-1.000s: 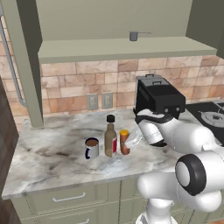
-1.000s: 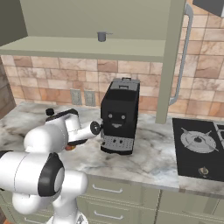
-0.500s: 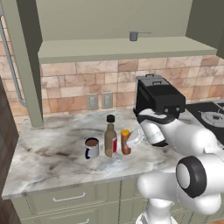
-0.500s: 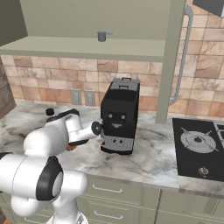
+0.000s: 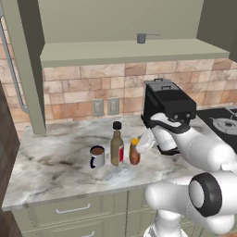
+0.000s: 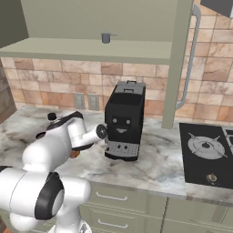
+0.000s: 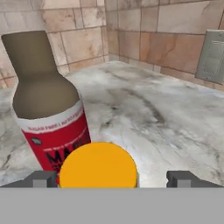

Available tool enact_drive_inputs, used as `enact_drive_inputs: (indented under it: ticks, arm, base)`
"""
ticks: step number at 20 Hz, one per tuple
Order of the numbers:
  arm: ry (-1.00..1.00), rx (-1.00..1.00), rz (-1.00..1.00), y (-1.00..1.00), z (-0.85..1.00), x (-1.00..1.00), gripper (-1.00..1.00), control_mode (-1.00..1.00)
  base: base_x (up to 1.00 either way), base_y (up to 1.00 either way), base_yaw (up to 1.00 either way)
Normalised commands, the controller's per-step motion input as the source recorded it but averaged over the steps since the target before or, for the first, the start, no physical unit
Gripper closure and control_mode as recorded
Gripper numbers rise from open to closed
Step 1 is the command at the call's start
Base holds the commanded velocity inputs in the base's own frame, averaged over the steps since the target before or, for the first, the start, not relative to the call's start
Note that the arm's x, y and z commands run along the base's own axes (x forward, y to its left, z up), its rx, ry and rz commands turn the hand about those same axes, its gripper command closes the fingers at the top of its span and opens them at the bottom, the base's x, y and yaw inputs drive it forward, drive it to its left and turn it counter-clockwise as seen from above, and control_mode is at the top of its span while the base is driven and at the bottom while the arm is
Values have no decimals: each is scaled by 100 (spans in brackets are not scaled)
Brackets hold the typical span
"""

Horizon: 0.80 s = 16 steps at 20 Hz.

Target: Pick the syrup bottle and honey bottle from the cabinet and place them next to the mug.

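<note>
Pincer (image 7: 107,178) low, its fingertips (image 7: 43,178) wide apart

On the syrup bottle's (image 7: 50,109) red label I read "SUGAR FREE" in small red print; the larger letters below start "MA".

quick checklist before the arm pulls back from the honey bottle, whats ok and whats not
1. Honey bottle upright on the counter: ok.
2. Honey bottle near the mug: ok, with the syrup bottle standing between them.
3. Syrup bottle upright beside the mug: ok, with a gap between them.
4. Gripper released: looks ok; in the hand view the fingertips stand wide of the orange cap, apparently not touching it.
5. Retreat path free of the coffee machine: cannot tell; the machine sits close behind the arm.
6. Cabinet shelf rid of both bottles: ok; a small grey cup stands there.
</note>
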Motion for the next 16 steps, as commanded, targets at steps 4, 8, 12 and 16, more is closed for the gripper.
enact_drive_inputs:
  ticks: [4, 8, 12, 16]
  arm:
    - [-5, 0, 0, 0, 28, 0, -100, -100]
    - [-4, 0, 0, 0, 31, 0, -100, -100]
    - [-4, 0, 0, 0, 44, 0, -100, -100]
    - [-4, 0, 0, -1, 48, -8, -100, -100]
  base:
    - [0, 0, 0]
    - [0, 0, 0]
    - [0, 0, 0]
    - [0, 0, 0]
